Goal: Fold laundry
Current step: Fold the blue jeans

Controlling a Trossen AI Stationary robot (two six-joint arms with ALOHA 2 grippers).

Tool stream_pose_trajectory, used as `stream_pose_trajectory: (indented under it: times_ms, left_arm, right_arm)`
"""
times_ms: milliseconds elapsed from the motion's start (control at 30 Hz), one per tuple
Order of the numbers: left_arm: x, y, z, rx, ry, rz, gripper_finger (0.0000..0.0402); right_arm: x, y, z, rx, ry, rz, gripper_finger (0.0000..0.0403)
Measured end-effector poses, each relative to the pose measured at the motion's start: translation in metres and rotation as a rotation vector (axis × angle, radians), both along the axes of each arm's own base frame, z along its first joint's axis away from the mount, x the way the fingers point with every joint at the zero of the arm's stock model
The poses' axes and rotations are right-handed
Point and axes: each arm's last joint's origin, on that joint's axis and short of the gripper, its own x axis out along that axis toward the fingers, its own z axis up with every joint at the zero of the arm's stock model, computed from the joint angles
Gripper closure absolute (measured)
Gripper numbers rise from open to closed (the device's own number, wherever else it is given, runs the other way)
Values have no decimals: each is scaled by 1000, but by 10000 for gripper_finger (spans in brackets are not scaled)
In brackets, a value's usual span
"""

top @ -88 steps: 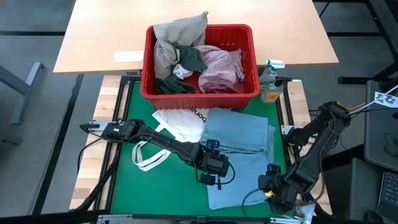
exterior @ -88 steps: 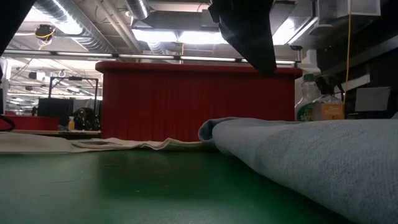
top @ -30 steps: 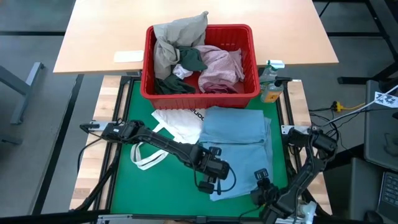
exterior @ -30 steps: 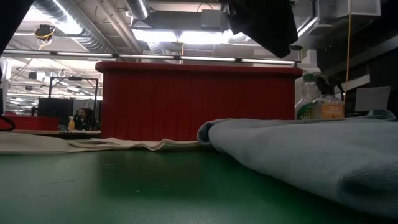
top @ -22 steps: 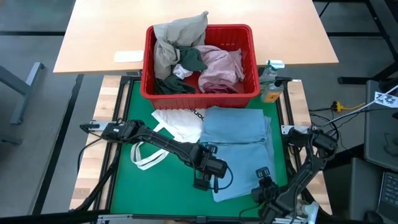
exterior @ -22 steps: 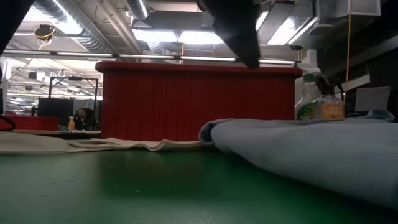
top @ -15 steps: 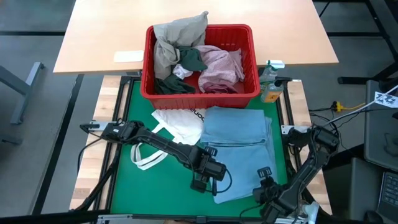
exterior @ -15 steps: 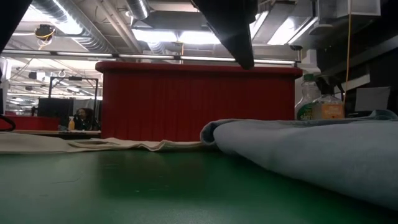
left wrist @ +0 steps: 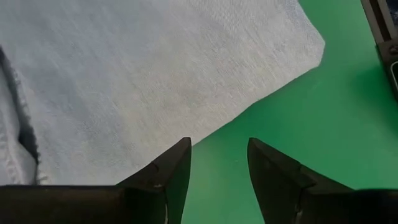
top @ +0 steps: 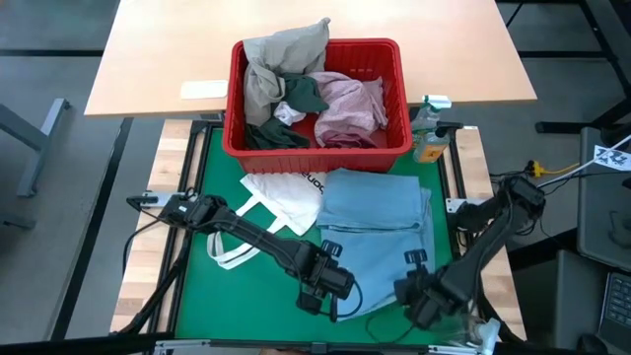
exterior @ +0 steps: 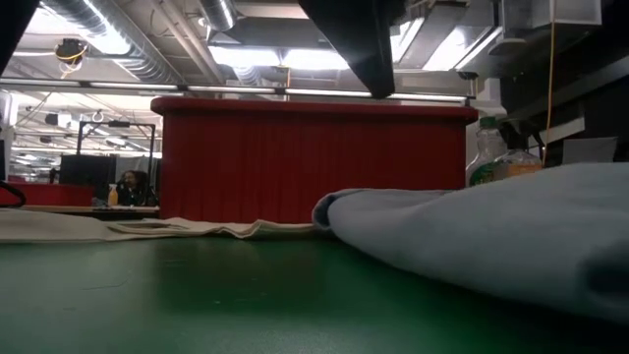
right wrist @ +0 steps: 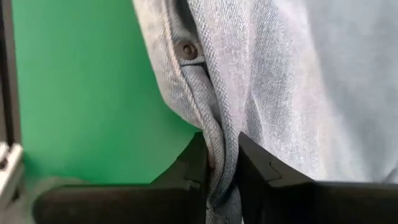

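We see the right end effector [right wrist: 216, 163] has slid inward along the near edge, its fingers pinching the light blue cloth garment [top: 380, 222] by a buttoned seam. The left end effector [left wrist: 217, 163] has drawn back off the cloth, fingers spread over the green counter [top: 256, 296], the garment's edge just ahead.

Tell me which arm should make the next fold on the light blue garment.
Probably the right: the right gripper is shut on the light blue garment at its near edge. The left gripper is open over the green mat, holding nothing.
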Motion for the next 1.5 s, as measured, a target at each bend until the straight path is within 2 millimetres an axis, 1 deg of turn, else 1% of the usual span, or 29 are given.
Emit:
stream_pose_trajectory:
  times_ms: [167,467,633,867,1000,1200,1367,1500]
  left_arm:
    - [0,0,0,9,-5,12,248]
    - [-1,0,0,3,0,36,248]
    - [-1,0,0,-1,0,46,248]
    - [-1,0,0,-10,4,55,248]
    - [-2,1,0,5,9,68,248]
    - [-12,0,-3,16,95,154,248]
    - [-13,-8,-13,26,72,157,248]
    - [-11,-9,-26,12,46,157,248]
  right_arm:
    - [13,-23,16,64,-22,-90,355]
    - [27,-56,33,140,-44,-207,355]
    - [32,-70,39,151,-62,-261,354]
    - [40,-87,39,158,-39,-327,353]
    - [42,-94,39,142,-21,-351,353]
    - [39,-95,38,141,12,-348,352]
    - [38,-94,38,139,24,-347,352]
    - [38,-94,38,139,24,-347,352]
